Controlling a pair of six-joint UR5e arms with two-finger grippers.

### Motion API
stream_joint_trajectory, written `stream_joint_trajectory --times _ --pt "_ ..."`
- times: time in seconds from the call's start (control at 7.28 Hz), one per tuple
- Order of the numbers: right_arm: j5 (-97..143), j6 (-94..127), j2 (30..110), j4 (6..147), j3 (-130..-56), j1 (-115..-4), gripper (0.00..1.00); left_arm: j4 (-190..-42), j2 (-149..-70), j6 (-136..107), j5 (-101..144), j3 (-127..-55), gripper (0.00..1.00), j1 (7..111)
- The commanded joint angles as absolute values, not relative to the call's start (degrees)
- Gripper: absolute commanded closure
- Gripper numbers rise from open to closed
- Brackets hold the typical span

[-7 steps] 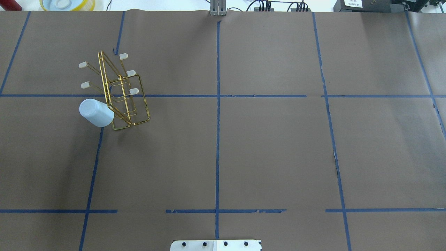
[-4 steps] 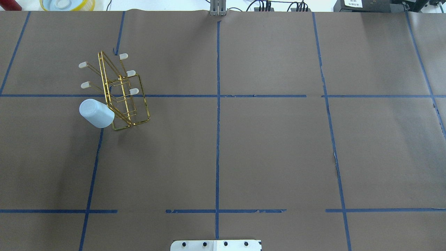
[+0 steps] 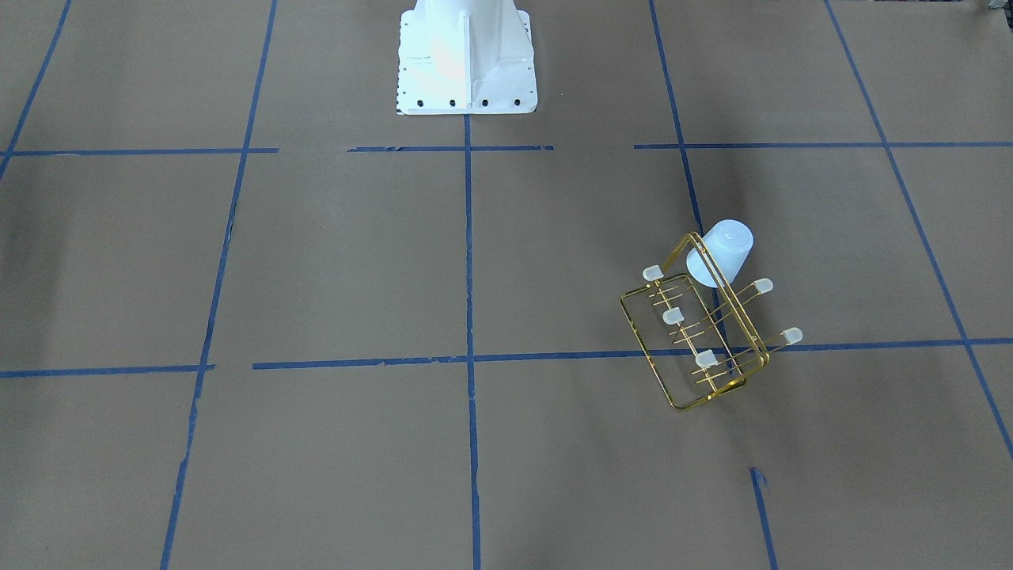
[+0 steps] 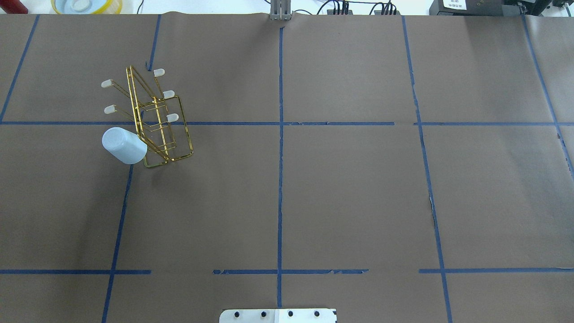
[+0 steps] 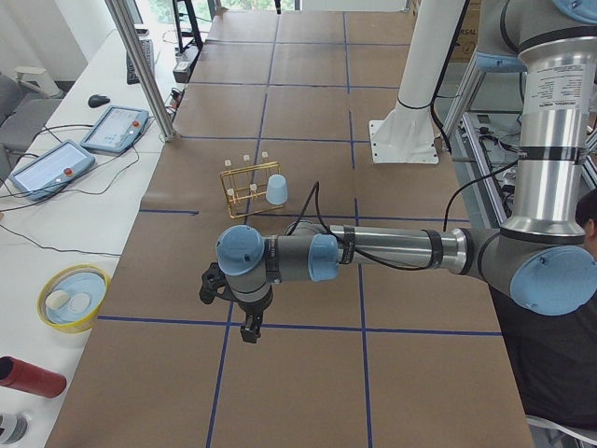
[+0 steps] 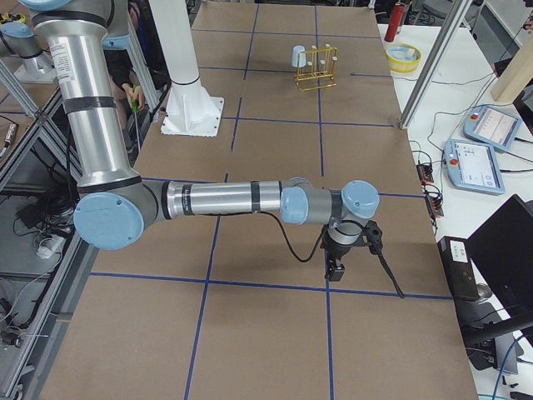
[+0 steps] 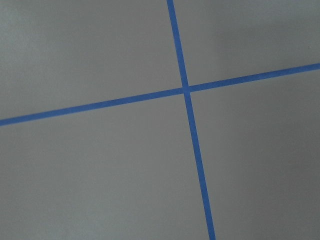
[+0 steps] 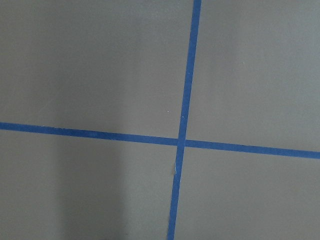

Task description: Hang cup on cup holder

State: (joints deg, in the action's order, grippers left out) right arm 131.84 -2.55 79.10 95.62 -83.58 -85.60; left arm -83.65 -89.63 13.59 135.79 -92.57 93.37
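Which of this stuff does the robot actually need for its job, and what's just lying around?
For the job:
cup
cup holder

Just lying about, off to the side:
yellow bowl
red cylinder
touchscreen tablets

Opposed overhead and front views, same table

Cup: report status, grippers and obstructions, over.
Left gripper and right gripper far from rack; open or shut, cannot tell. Cup tilted base-up on rack; five caps bare. Nothing else by it.
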Motion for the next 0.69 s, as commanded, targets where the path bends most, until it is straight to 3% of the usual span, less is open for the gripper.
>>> stream_joint_trajectory --times 0.0,0.55 --pt "131.84 -2.55 79.1 95.62 -83.58 -85.61 0.0 -83.14 -89.47 13.36 135.79 -92.02 0.0 93.43" --pt "131.84 -2.55 79.1 95.62 -83.58 -85.61 0.0 -83.41 -90.44 13.45 136.14 -91.41 0.0 93.78"
